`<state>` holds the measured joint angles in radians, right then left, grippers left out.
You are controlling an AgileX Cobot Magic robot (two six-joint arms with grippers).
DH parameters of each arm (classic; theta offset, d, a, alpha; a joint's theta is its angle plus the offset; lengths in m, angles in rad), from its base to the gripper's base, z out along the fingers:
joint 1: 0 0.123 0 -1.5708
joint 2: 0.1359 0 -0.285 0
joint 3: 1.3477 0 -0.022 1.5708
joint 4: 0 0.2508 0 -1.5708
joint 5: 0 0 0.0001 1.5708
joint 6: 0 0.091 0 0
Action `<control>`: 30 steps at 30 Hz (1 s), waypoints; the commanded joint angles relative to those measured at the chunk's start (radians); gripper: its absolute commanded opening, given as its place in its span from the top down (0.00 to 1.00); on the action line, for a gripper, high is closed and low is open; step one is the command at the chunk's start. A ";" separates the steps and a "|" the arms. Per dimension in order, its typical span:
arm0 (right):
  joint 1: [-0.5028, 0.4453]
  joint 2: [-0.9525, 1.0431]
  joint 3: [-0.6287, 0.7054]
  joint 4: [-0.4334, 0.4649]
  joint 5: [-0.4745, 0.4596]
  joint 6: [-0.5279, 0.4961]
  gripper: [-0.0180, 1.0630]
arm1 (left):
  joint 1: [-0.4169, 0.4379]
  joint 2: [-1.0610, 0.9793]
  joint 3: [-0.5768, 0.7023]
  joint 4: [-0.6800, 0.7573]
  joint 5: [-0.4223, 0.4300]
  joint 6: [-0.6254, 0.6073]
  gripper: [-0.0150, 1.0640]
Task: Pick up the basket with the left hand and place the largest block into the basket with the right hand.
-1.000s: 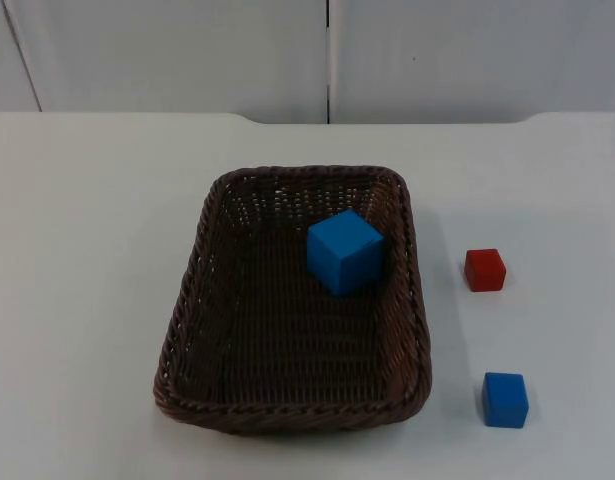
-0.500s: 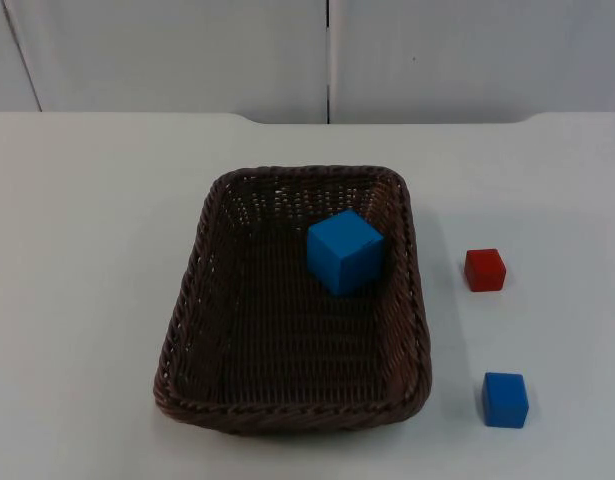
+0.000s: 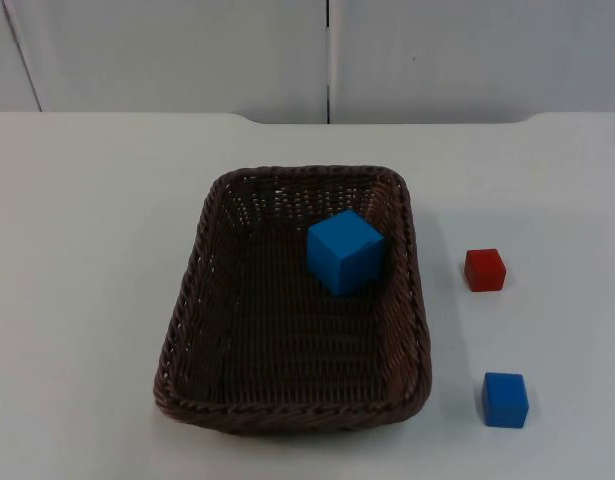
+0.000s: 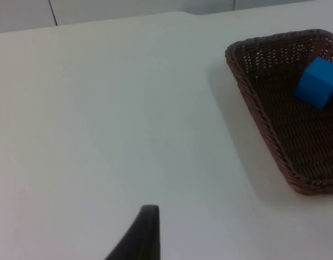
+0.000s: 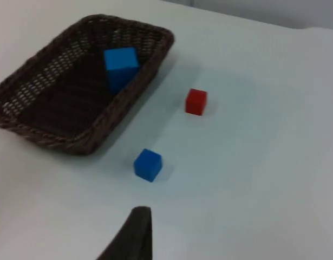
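Brown wicker basket sits flat on white table, long axis running from near edge toward grey wall, open side up. Large blue block rests inside, at far right corner beside right wall, turned corner-on. Small red block and small blue block lie on table right of basket, apart from each other. Left gripper's fingertip hangs over bare table, well left of basket; right gripper's fingertip near small blue block. Opening of either: cannot tell.
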<state>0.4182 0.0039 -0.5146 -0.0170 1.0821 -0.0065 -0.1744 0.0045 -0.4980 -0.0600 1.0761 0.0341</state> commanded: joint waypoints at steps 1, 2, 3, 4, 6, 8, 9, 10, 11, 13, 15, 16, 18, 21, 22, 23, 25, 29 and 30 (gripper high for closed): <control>-0.037 -0.004 0.000 -0.001 -0.003 -0.010 0.01 | 0.001 -0.005 0.005 0.003 -0.001 -0.003 0.01; -0.059 -0.004 0.000 -0.001 -0.003 -0.010 0.01 | 0.001 -0.005 0.005 0.003 -0.001 -0.003 0.01; -0.081 -0.004 0.000 -0.001 -0.003 -0.010 0.01 | 0.001 -0.005 0.005 0.003 -0.001 -0.003 0.01; -0.102 -0.004 0.000 -0.001 -0.003 -0.010 0.01 | 0.001 -0.005 0.005 0.003 -0.001 -0.003 0.01; -0.130 -0.004 0.000 -0.001 -0.003 -0.010 0.01 | 0.001 -0.005 0.005 0.003 -0.001 -0.003 0.01; -0.168 -0.004 0.000 -0.001 -0.003 -0.010 0.01 | 0.001 -0.005 0.005 0.003 -0.001 -0.003 0.01; -0.173 -0.004 0.000 -0.001 -0.003 -0.010 0.01 | 0.001 -0.005 0.005 0.003 -0.001 -0.003 0.01; -0.191 -0.004 0.000 -0.001 -0.003 -0.010 0.01 | 0.001 -0.005 0.005 0.003 -0.001 -0.003 0.01; -0.191 -0.004 0.000 -0.001 -0.003 -0.010 0.01 | 0.001 -0.005 0.005 0.003 -0.001 -0.003 0.01; -0.228 -0.004 0.000 -0.001 -0.003 -0.010 0.01 | 0.001 -0.005 0.005 0.003 -0.001 -0.003 0.01; -0.260 -0.004 0.000 -0.001 -0.003 -0.010 0.01 | 0.001 -0.005 0.005 0.003 -0.001 -0.003 0.01; -0.279 -0.004 0.000 -0.001 -0.003 -0.010 0.01 | 0.001 -0.005 0.005 0.003 -0.001 -0.003 0.01; -0.296 -0.004 0.000 -0.001 -0.003 -0.010 0.01 | 0.001 -0.005 0.005 0.003 -0.001 -0.003 0.01; -0.334 -0.004 0.000 -0.001 -0.003 -0.010 0.01 | 0.001 -0.005 0.005 0.003 -0.001 -0.003 0.01; -0.334 -0.004 0.000 -0.001 -0.003 -0.010 0.01 | 0.001 -0.005 0.005 0.003 -0.001 -0.003 0.01; -0.338 -0.004 0.000 -0.001 -0.003 -0.010 0.01 | 0.001 -0.005 0.005 0.003 -0.001 -0.003 0.01; -0.338 -0.004 0.000 0.002 -0.003 -0.010 0.01 | 0.001 -0.005 0.005 0.003 -0.001 -0.003 0.01; -0.338 -0.004 0.000 0.002 -0.003 -0.010 0.01 | 0.001 -0.005 0.005 0.003 -0.001 -0.003 0.01; -0.338 -0.004 0.000 0.002 -0.003 -0.010 0.01 | 0.001 -0.005 0.005 0.003 -0.001 -0.003 0.01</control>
<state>0.0862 0.0039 -0.5146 -0.0170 1.0821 -0.0065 -0.1744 0.0045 -0.4980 -0.0600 1.0761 0.0341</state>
